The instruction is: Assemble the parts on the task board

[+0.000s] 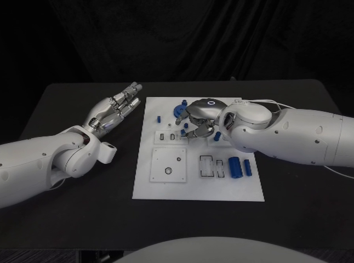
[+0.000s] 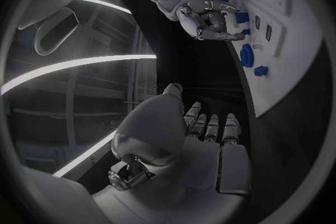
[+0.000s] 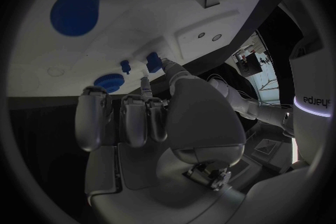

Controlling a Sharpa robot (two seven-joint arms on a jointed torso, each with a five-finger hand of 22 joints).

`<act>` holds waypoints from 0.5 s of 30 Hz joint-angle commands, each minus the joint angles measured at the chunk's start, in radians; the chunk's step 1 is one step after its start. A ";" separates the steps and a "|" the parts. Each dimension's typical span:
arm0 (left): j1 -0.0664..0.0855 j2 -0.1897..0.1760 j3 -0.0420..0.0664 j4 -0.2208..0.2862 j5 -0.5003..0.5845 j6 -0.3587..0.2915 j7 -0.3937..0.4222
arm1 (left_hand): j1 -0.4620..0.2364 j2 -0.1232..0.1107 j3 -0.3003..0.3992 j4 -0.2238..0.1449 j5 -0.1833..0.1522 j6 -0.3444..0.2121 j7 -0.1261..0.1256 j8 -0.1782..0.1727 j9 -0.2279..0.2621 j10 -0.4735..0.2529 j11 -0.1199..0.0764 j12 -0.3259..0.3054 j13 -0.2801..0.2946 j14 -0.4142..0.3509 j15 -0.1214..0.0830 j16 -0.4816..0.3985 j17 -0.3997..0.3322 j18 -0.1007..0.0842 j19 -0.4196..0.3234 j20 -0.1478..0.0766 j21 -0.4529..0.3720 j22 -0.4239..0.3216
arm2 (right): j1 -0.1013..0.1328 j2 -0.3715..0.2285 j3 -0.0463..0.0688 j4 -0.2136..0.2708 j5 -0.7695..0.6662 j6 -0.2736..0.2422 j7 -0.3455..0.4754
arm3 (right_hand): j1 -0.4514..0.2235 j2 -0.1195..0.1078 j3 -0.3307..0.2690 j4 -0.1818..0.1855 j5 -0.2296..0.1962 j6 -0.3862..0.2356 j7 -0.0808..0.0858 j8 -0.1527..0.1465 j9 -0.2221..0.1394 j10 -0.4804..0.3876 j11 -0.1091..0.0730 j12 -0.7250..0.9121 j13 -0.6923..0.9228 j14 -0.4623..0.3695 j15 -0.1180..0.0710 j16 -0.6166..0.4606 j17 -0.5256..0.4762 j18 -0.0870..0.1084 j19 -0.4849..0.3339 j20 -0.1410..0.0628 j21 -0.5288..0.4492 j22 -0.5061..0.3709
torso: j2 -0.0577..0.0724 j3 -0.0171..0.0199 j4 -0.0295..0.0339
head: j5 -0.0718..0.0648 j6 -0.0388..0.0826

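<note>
The white task board [image 1: 197, 183] lies in the middle of the black table. My right hand [image 1: 199, 116] hovers low over its far part with fingers curled down. Its thumb and a fingertip hover near a small blue part [image 3: 152, 61] standing in the board, also seen as the small blue part [image 2: 241, 17]. A round blue part [image 1: 180, 111] sits just left of that hand. Two blue cylinders [image 1: 240, 167] lie side by side at the board's right edge. My left hand [image 1: 114, 112] rests left of the board, fingers straight and apart, holding nothing.
A raised white square plate [image 1: 168, 165] with holes sits on the board's near left, and rectangular slots [image 1: 212, 166] lie beside it. Bare black table [image 1: 74, 219] surrounds the board. A big blue piece [image 3: 77, 3] sits further along the board.
</note>
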 commanded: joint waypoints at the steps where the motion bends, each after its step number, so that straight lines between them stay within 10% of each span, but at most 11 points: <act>1: -0.002 -0.002 0.001 0.007 -0.006 -0.031 0.049 | 0.007 0.004 0.004 -0.001 0.002 0.007 0.005 0.002 0.000 -0.002 0.011 -0.007 -0.002 -0.001 0.014 -0.004 -0.001 0.025 0.000 0.019 -0.003 0.000 | 0.012 -0.017 0.004 0.022 -0.007 -0.163 0.040 | -0.014 -0.002 -0.004 0.015 0.007 -0.005 0.003 0.000 -0.004 0.089 -0.007 0.006 0.246 0.083 -0.003 0.007 0.167 0.002 0.029 -0.005 0.009 0.209 | 0.000 0.0001 -0.0002 | 0.000 0.003; 6: -0.002 -0.012 0.001 0.024 -0.008 -0.105 0.067 | 0.028 -0.018 0.004 -0.002 -0.002 0.027 0.024 0.004 0.002 0.039 0.046 0.004 0.009 0.022 0.054 0.013 0.010 0.047 0.037 0.077 0.025 0.020 | 0.045 -0.069 0.009 0.078 0.016 -0.243 0.067 | -0.015 -0.007 -0.009 0.041 0.008 0.011 0.005 0.007 -0.008 0.098 -0.006 0.017 0.256 0.085 -0.003 0.013 0.175 -0.002 0.037 -0.005 0.026 0.214 | 0.000 0.0011 -0.0001 | 0.011 0.013; 8: -0.002 -0.019 0.001 0.033 -0.025 -0.141 0.073 | 0.056 -0.049 0.003 -0.008 -0.027 0.064 0.042 0.011 0.006 0.131 0.083 0.024 0.029 0.114 0.085 0.066 0.042 0.043 0.073 0.099 0.051 0.033 | 0.061 -0.097 0.010 0.106 0.038 -0.255 0.073 | -0.007 -0.008 -0.008 0.045 0.008 0.020 0.005 0.010 -0.009 0.102 -0.005 0.023 0.261 0.086 -0.002 0.015 0.176 -0.003 0.040 -0.005 0.032 0.216 | 0.000 0.0016 -0.0015 | 0.016 0.024; 9: -0.001 -0.024 0.001 0.039 -0.043 -0.161 0.075 | 0.075 -0.076 -0.001 -0.014 -0.095 0.089 0.044 0.016 0.009 0.294 0.101 0.068 0.069 0.257 0.112 0.159 0.085 0.030 0.113 0.115 0.076 0.046 | 0.072 -0.115 0.010 0.123 0.054 -0.257 0.074 | -0.005 -0.008 -0.008 0.048 0.008 0.023 0.007 0.011 -0.010 0.104 -0.005 0.024 0.263 0.086 -0.002 0.015 0.177 -0.004 0.041 -0.005 0.035 0.217 | -0.001 0.0017 -0.0018 | 0.017 0.028; 11: -0.001 -0.031 0.001 0.049 -0.073 -0.196 0.075 | 0.080 -0.086 -0.003 -0.010 -0.133 0.086 0.040 0.013 0.008 0.441 0.119 0.106 0.117 0.371 0.117 0.246 0.118 0.026 0.159 0.114 0.103 0.060 | 0.090 -0.143 0.010 0.148 0.080 -0.253 0.075 | -0.005 -0.008 -0.008 0.048 0.008 0.024 0.007 0.011 -0.010 0.104 -0.005 0.024 0.263 0.086 -0.002 0.015 0.177 -0.004 0.041 -0.005 0.036 0.217 | -0.002 0.0014 -0.0024 | 0.020 0.038; 12: 0.000 -0.036 0.001 0.059 -0.092 -0.227 0.069 | 0.082 -0.097 -0.011 -0.005 -0.204 0.118 0.030 0.018 0.012 0.569 0.182 0.195 0.168 0.518 0.119 0.367 0.163 0.029 0.328 0.119 0.204 0.109 | 0.106 -0.167 0.009 0.169 0.102 -0.246 0.073 | -0.005 -0.008 -0.008 0.050 0.008 0.024 0.008 0.011 -0.010 0.104 -0.004 0.024 0.263 0.086 -0.002 0.016 0.178 -0.004 0.041 -0.005 0.035 0.217 | -0.002 0.0015 -0.0026 | 0.025 0.044; 15: 0.004 -0.043 0.001 0.078 -0.114 -0.283 0.050 | 0.086 -0.096 -0.024 -0.005 -0.255 0.135 0.048 0.014 0.012 0.611 0.200 0.435 0.295 0.611 0.131 0.592 0.282 0.042 0.513 0.145 0.306 0.151 | 0.129 -0.210 0.006 0.204 0.137 -0.227 0.072 | -0.007 -0.007 -0.010 0.060 0.008 0.023 0.011 0.009 -0.013 0.100 -0.002 0.020 0.259 0.086 0.000 0.016 0.178 -0.003 0.040 -0.004 0.033 0.216 | -0.002 0.0023 -0.0035 | 0.035 0.059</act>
